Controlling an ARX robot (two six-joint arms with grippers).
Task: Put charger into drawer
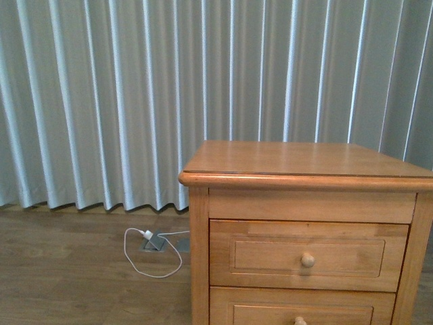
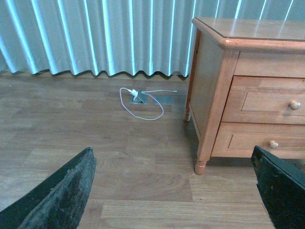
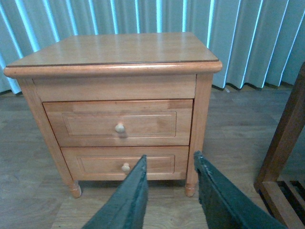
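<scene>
Drawer (image 3: 119, 123) is closed, facing the right pincer (image 3: 169, 164), which is released with a narrow gap. Left pincer (image 2: 174, 191) is spread wide and empty. Charger is visible, white, with its cable on the floor.

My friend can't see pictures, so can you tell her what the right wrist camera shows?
A wooden nightstand stands on a wood floor before pale curtains, both drawers shut: the taller top drawer and a shallower lower drawer, each with one round knob. The right end effector hangs open in front, holding nothing.

Front view faces the nightstand (image 1: 304, 203) close, lower right of frame; both wrist views look from farther back, sharing it.
</scene>
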